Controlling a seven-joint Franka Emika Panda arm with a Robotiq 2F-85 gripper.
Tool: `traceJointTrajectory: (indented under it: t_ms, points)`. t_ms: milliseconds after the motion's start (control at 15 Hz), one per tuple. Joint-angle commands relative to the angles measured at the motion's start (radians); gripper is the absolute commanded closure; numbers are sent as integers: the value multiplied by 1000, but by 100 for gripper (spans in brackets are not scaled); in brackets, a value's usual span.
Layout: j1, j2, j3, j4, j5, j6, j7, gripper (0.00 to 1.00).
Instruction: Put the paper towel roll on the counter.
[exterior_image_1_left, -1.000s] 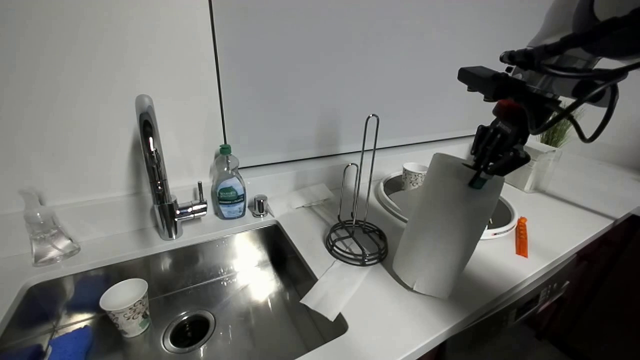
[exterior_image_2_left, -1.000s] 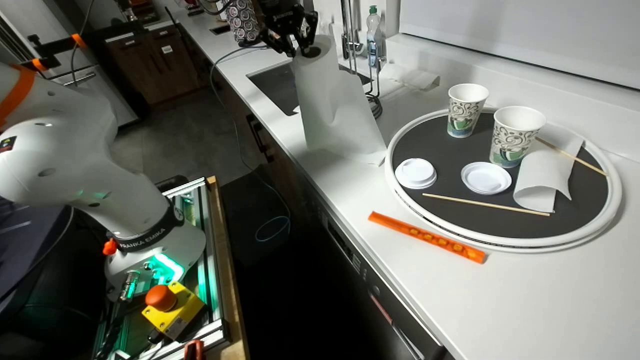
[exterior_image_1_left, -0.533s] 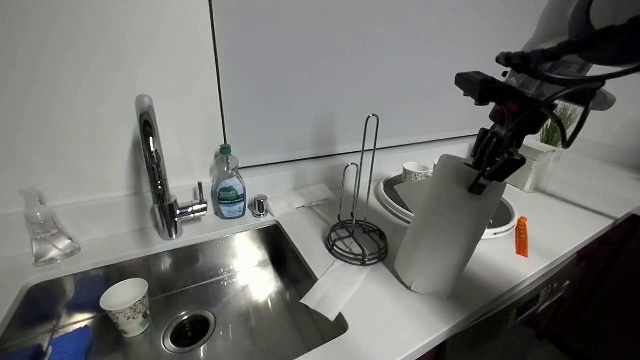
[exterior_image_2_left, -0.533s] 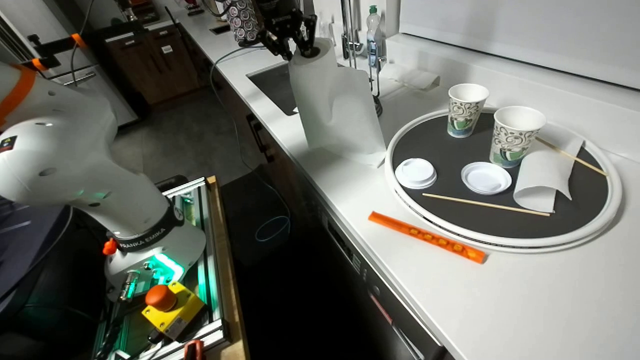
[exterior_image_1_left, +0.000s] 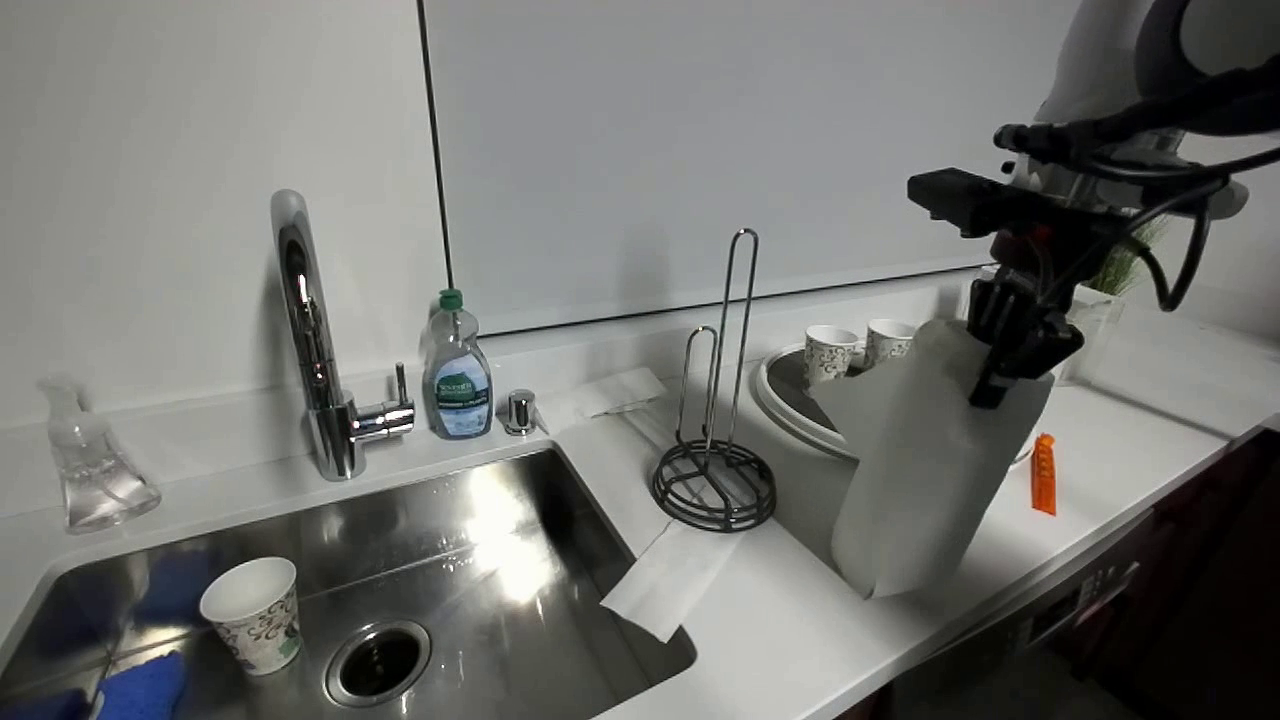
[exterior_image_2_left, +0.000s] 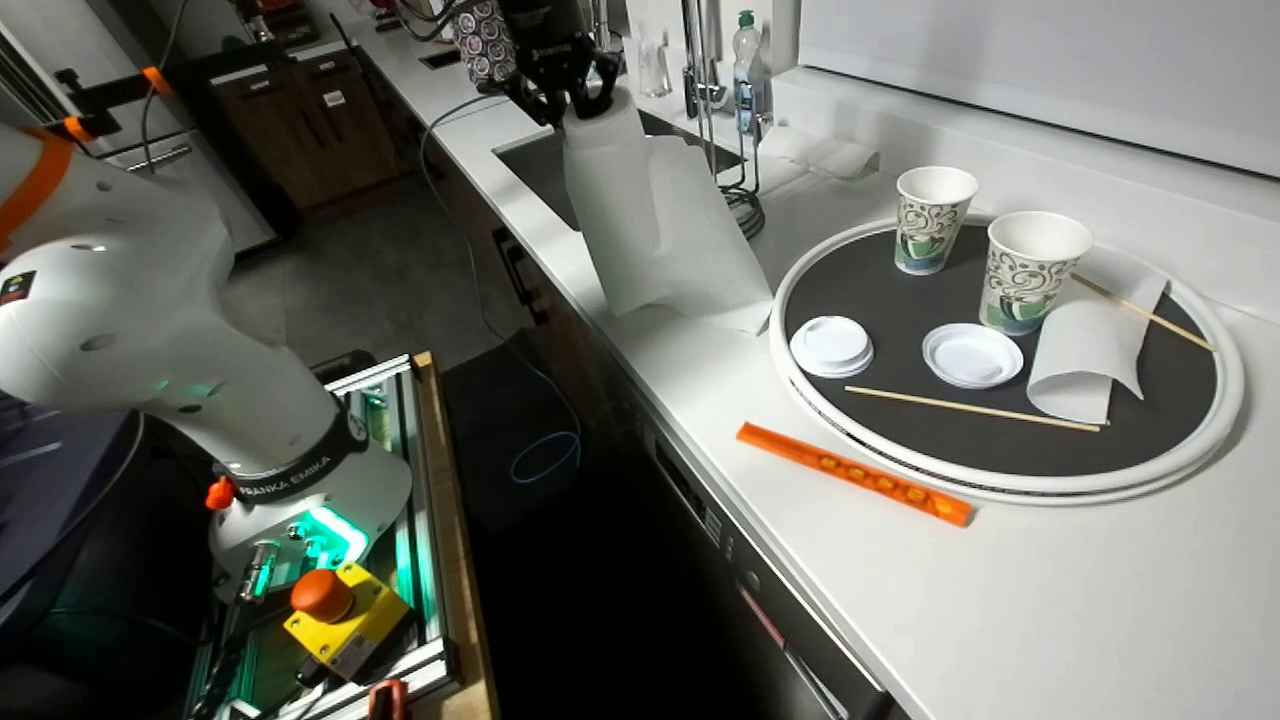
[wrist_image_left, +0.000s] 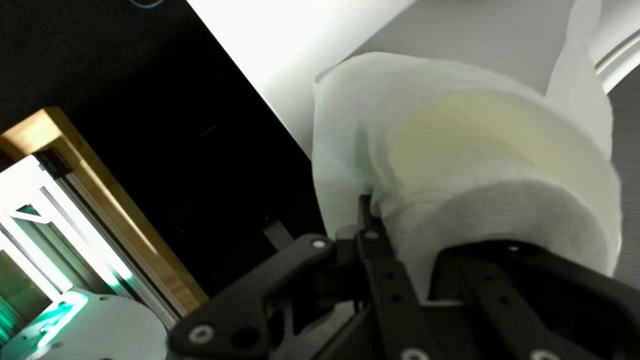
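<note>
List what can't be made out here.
Inner fingertip of the gripper: hidden by the paper towel roll, wrist view.
Whether the roll's base meets the counter: mostly covered by its loose sheet, in an exterior view.
Fine print on the dish soap bottle: too small in both exterior views.

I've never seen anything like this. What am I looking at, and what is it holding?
The big white machine is a robot arm. Two pictures look at it from outside; the close-up is taken from its wrist, looking down past its black fingers.

The fingers appear to pinch the top end of a paper towel roll. The roll leans over a white counter; I can't tell whether its bottom touches.

On the counter stand a wire stand and a round tray carrying two paper cups, white lids and thin sticks. An orange strip lies beside the tray. A soap bottle stands behind the sink.
</note>
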Motion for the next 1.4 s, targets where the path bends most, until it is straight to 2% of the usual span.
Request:
traceJointTrajectory:
  t_ms: [0, 133, 333, 733, 1333]
  points:
    - [3, -68, 4, 53, -92, -180, 20, 96]
    - [3, -55, 10, 101, -133, -253, 12, 96]
    - [2, -21, 18, 136, -169, -249, 8, 96]
    - [4, 47, 13, 116, -176, -90, 34, 96]
    - [77, 147, -33, 77, 15, 180, -38, 96]
